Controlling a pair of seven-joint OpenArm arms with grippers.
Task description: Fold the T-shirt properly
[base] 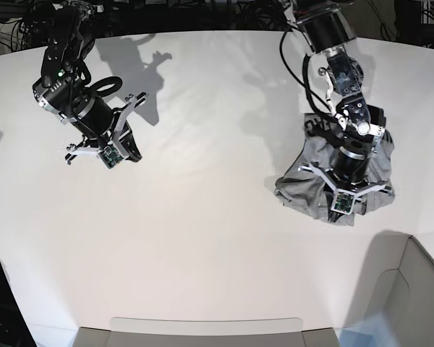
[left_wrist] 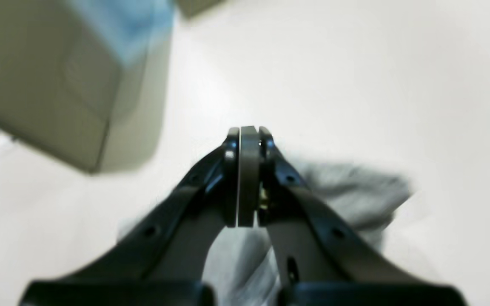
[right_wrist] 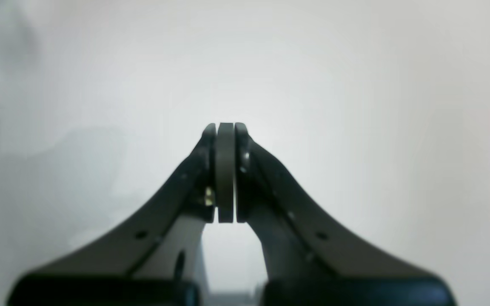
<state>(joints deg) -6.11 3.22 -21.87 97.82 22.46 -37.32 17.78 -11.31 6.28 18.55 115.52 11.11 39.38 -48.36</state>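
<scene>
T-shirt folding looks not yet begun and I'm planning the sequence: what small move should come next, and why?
Probably open the left gripper and lower it onto the T-shirt. The shirt lies crumpled in a heap under that arm, both grippers are shut and hold nothing, and the right gripper hangs over bare table far away.

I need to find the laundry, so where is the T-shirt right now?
In the base view the T-shirt lies crumpled on the table's right side, directly beneath the left end effector, near the grey bin at the lower right corner.
</scene>
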